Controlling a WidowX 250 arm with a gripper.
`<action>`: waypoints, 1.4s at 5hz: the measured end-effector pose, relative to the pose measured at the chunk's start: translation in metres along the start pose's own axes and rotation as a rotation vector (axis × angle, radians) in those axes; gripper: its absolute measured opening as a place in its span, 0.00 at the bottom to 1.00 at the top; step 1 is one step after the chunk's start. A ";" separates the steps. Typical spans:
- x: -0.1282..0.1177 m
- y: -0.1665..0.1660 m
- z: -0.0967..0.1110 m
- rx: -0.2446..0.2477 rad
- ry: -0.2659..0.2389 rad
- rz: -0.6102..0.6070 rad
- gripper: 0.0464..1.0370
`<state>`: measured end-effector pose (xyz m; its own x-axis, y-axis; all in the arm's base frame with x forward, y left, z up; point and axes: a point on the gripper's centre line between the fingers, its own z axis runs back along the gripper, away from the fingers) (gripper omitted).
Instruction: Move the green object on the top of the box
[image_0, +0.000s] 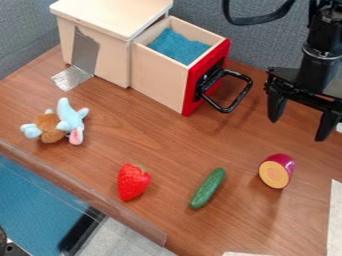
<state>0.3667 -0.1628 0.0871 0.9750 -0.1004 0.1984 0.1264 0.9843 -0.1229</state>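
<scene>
The green cucumber lies near the table's railed edge, its long axis pointing roughly toward that edge. Up and right of it in the view hangs the gripper, fingers spread, their gap roughly spanning crosswise to that axis.

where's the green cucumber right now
In the camera view, the cucumber lies right of centre near the bottom, on the table between the strawberry and the cut purple fruit.

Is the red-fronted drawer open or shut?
Open: the drawer juts out from the wooden box, and the blue lining inside it shows.
</scene>
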 end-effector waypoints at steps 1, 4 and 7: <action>-0.007 0.002 -0.012 0.007 0.036 0.004 0.96; -0.072 0.028 -0.008 0.065 0.069 -0.010 0.96; -0.102 0.048 -0.051 0.134 0.135 -0.019 0.92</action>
<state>0.2825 -0.1131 0.0111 0.9895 -0.1286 0.0656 0.1281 0.9917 0.0117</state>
